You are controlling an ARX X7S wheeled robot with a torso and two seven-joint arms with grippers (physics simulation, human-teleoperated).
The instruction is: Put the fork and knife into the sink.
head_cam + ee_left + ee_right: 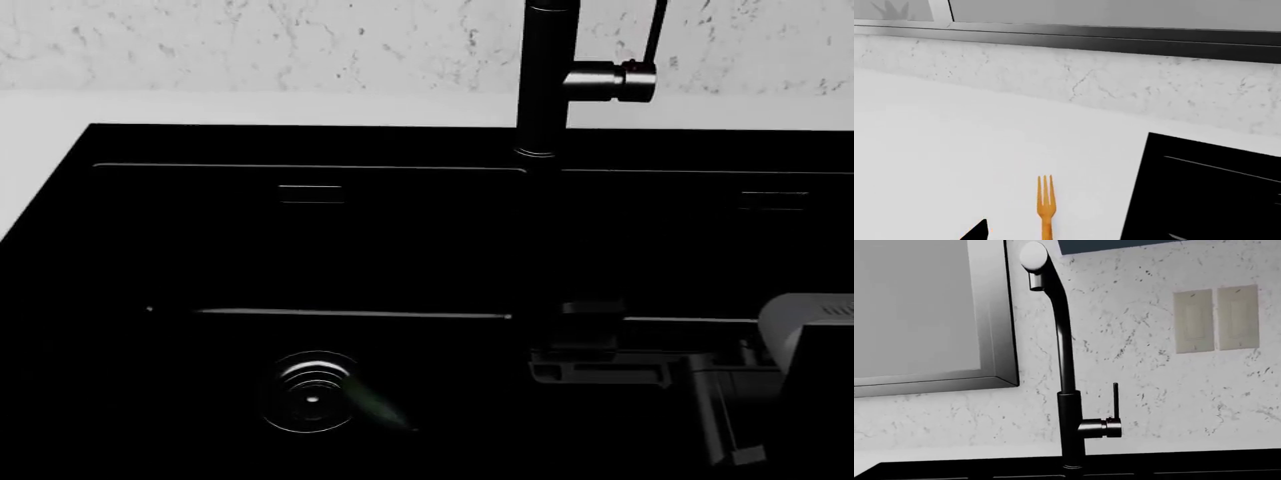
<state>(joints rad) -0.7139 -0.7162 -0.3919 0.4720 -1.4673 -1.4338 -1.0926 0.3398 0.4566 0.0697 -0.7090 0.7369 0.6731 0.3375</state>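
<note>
The orange fork (1046,205) lies flat on the white counter, tines toward the backsplash, a short way from the black sink (1201,190). A black pointed tip (977,232) at the picture's edge beside the fork looks like a left fingertip; no second finger shows. The head view looks down into the sink (80,200), with one ribbed drain (311,392). A faint tapering grey streak (380,410) lies beside that drain; I cannot tell whether it is the knife. My right gripper (601,372) hovers dimly over the sink by the faucet, its jaws lost in the dark.
The tall black faucet (545,80) with its side lever (611,80) stands at the sink's back rim. Behind it is a marble backsplash (1154,390) with a window frame (934,382) and two wall switches (1217,317). My right arm's grey link (811,330) is at the right.
</note>
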